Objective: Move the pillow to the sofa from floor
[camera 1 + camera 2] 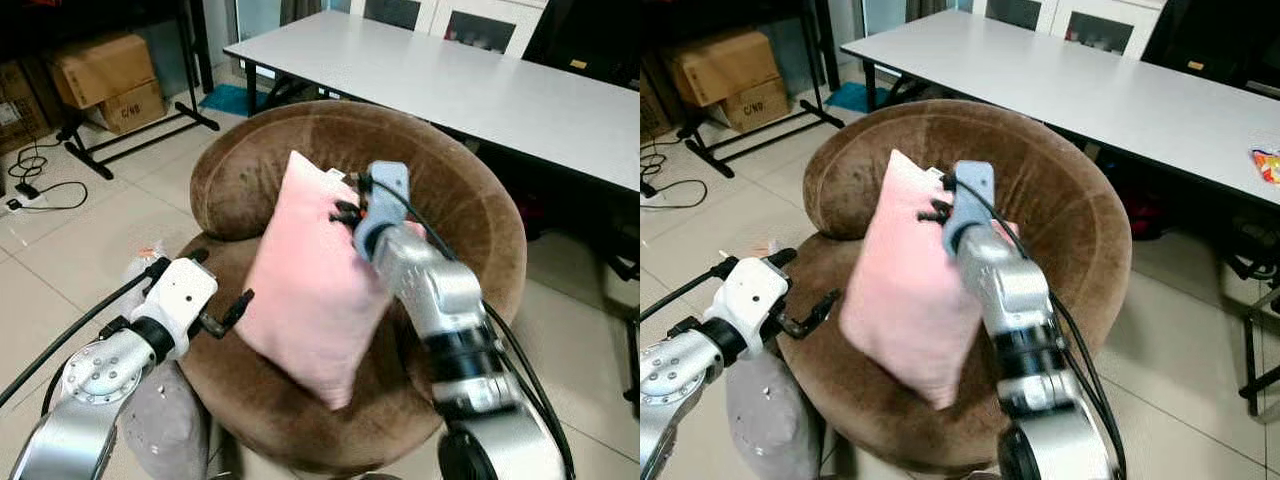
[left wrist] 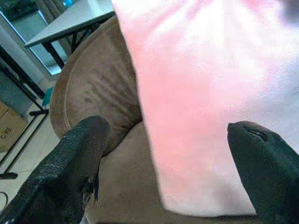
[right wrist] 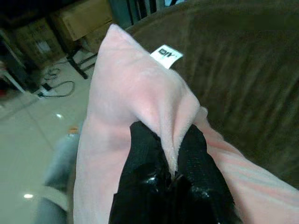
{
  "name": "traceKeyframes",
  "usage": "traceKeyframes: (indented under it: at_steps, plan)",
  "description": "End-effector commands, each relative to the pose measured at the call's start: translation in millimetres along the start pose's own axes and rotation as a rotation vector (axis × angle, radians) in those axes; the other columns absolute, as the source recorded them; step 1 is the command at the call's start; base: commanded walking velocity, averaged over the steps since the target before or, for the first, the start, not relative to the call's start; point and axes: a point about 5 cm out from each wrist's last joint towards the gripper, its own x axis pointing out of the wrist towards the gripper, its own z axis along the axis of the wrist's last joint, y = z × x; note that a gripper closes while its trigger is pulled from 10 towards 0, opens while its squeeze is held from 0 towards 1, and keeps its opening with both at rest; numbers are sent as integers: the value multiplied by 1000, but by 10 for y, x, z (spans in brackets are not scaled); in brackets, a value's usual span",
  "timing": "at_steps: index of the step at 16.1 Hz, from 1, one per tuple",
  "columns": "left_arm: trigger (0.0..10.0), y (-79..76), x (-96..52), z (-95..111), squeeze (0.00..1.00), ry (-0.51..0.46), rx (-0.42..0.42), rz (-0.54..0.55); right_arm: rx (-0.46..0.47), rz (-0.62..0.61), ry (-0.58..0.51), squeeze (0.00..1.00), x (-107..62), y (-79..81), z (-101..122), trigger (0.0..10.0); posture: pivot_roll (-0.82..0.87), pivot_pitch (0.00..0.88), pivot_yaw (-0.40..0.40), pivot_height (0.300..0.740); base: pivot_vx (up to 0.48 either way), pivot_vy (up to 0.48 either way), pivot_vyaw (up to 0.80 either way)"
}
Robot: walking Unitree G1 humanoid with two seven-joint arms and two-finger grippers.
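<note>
Pinching a fold of the plush pink pillow (image 1: 310, 290), the right gripper (image 3: 170, 156) holds it over the round brown velvety sofa (image 1: 470, 215); the left gripper (image 2: 168, 158) gapes wide beside it.

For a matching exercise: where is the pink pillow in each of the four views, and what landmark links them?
Left eye: pillow at centre, over the seat.
Right eye: centre-left.
Left wrist: upper right, beyond the open fingers.
Right wrist: centre, pinched by the right gripper.
Shared landmark: the brown sofa.
</note>
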Motion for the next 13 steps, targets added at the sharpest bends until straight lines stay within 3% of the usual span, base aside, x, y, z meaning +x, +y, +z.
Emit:
traceKeyframes:
  at_steps: [1, 4, 8, 10, 11, 12, 13]
  plan:
    - [10000, -21, -19, 35, 0, -4, 12, -18, 72, -23, -59, 0, 37, -17, 176, 10000, -44, 0, -76, 740, 0, 0, 0]
    - [10000, -66, -62, 20, 0, 13, 13, -38, 188, -167, -53, 0, 182, -244, 191, 10000, -30, 0, -88, 740, 0, 0, 0]
    - [10000, -99, -99, -9, 0, 29, 8, -45, 163, -328, -60, 0, 259, -602, 168, 10000, -25, 0, -104, 740, 0, 0, 0]
    - [10000, -123, -97, -11, 0, 30, 0, -37, 109, -348, -8, 0, 284, -641, 33, 10000, -16, 0, -114, 740, 0, 0, 0]
    - [10000, -142, -99, -10, 0, 32, -3, -35, 29, -327, 21, 1000, 299, -632, -79, 10000, -12, 0, -117, 740, 0, 0, 0]
    - [10000, -146, -101, -9, 0, 32, -4, -35, 11, -316, 28, 1000, 302, -627, -105, 10000, -10, 0, -119, 740, 0, 0, 0]
    - [10000, -148, -106, -10, 0, 33, -7, -31, 72, -307, 42, 1000, 309, -615, -162, 10000, -8, 0, -121, 740, 0, 0, 0]
